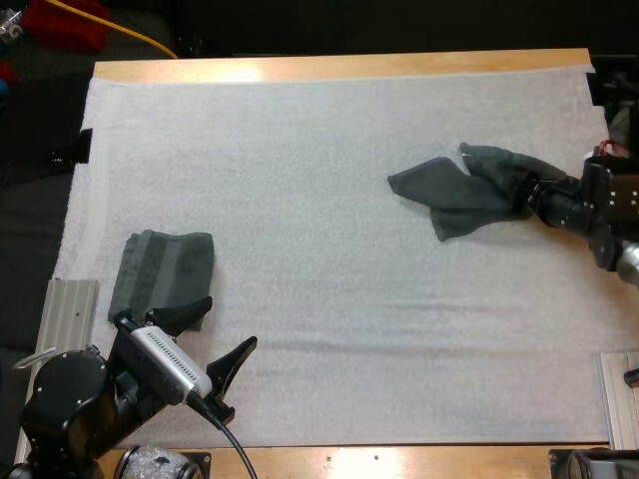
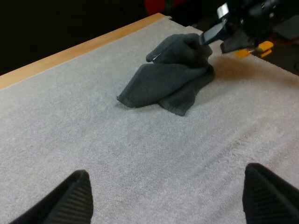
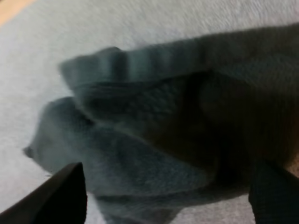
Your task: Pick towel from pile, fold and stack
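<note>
A crumpled dark grey-green towel [image 1: 459,190] [image 2: 168,81] [image 3: 159,121] lies on the right half of the white mat [image 1: 329,279]. My right gripper [image 1: 529,195] [image 3: 163,186] is at its right edge, open, with its fingers wide apart on either side of the cloth. In the left wrist view the right gripper [image 2: 219,32] sits at the towel's far side. A folded towel [image 1: 165,264] lies flat at the mat's left. Just in front of it hovers my left gripper [image 1: 228,324] [image 2: 166,172], open and holding nothing.
The wooden table's far edge [image 1: 339,65] runs along the back of the mat. Metal rails stand at the near left [image 1: 65,319] and near right [image 1: 619,399]. Bare mat stretches between the two towels.
</note>
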